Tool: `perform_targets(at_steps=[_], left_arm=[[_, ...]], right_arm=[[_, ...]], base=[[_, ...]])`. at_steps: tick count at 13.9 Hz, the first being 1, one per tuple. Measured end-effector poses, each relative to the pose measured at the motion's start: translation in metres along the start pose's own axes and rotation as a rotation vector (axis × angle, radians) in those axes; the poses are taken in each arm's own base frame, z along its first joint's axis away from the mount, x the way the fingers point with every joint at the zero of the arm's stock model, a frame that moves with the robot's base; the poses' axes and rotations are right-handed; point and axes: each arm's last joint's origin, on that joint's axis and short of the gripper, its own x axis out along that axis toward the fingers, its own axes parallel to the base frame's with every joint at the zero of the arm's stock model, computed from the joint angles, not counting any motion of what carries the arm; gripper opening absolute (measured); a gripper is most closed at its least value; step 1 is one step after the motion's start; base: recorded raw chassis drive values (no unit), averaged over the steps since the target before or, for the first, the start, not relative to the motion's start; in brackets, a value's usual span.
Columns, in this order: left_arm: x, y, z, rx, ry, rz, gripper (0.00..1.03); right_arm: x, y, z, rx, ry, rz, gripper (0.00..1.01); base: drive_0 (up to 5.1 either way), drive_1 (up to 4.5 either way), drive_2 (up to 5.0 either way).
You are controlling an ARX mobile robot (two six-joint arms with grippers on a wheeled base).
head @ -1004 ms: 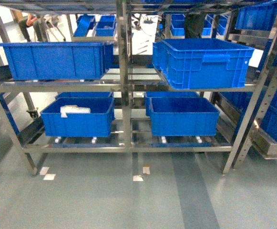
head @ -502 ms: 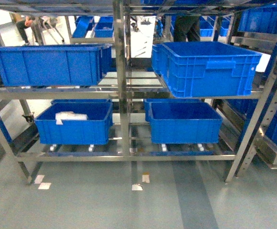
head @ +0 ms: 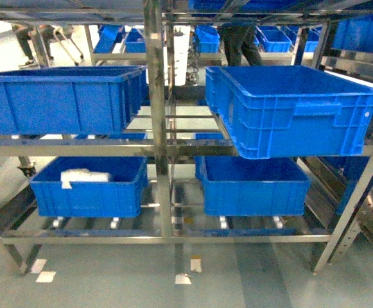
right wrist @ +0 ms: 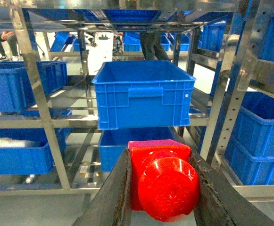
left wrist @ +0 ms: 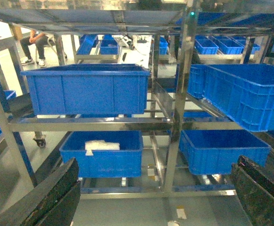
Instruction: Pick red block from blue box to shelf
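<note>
Right gripper (right wrist: 162,186) clamped on red block (right wrist: 162,181), stud facing camera; left gripper (left wrist: 151,197) spread, empty. Risk: block clips the right crate (right wrist: 144,94) rim or shelf (head: 157,147) post on placing; grip may slip.

Tall stainless-steel shelf (head: 158,128): top tiers cut off by upper edge in all three views; right posts run off the frame edge.
Small glossy red block (right wrist: 162,181): lower part just above bottom edge of right wrist view; sides hidden behind the tool fingers.
Right tool (right wrist: 161,188): only inner finger faces visible; finger bases out of frame.
Left tool (left wrist: 153,197): only two dark finger (left wrist: 47,200) sections at the bottom corners.
White bundle in lower left blue crate (head: 83,176): too blurred to identify.
People behind the shelf (head: 237,42): legs only, rest hidden.
</note>
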Motion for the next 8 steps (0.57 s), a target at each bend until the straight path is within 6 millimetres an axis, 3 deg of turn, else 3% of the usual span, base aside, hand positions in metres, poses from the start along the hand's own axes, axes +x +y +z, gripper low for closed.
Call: perform_targets(at_steps=[3,8], left_arm=[[0.0,0.0,-0.0003,0.0,0.003,0.002,0.98],[0.0,0.0,-0.0001,0.0,0.001,-0.002,0.98]], right_arm=[[0.0,0.0,-0.0001,0.0,0.001,0.0,0.26],[0.0,0.0,0.0001,0.0,-0.001,0.0,0.26]], base=[[3.4,1.53,-4.9],[0.1,4.27,-4.0]])
